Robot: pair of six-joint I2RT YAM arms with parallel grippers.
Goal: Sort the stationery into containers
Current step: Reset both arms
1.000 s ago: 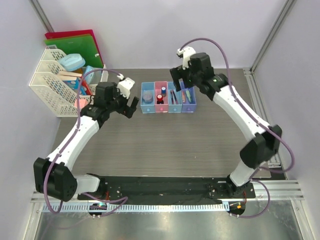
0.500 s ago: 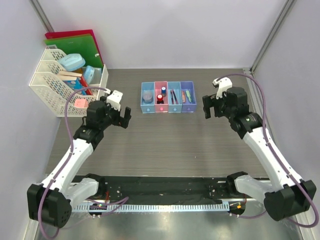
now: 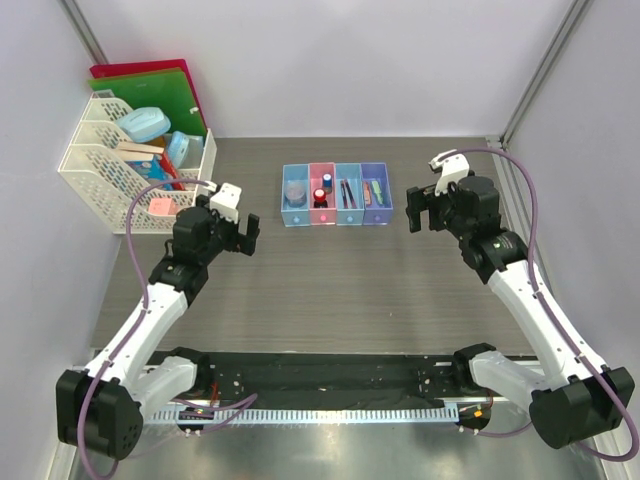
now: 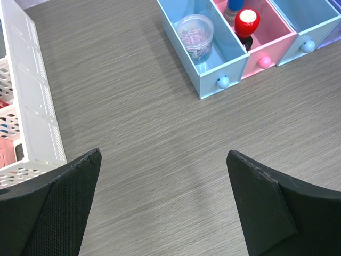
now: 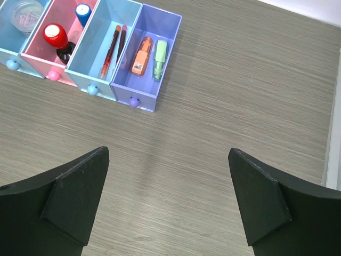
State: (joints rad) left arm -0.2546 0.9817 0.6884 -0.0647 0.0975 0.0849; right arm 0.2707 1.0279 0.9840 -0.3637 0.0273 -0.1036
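You're holding open, empty fingers either side of the containers.
Your left gripper and right gripper are hovering wide apart over the grey wood-grain table. Lying in the glossy plastic containers, left to right, are a clear clip jar, a red-capped stamp with a blue piece, two pens, and an orange marker with a green piece. A white lattice rack is standing left of them.
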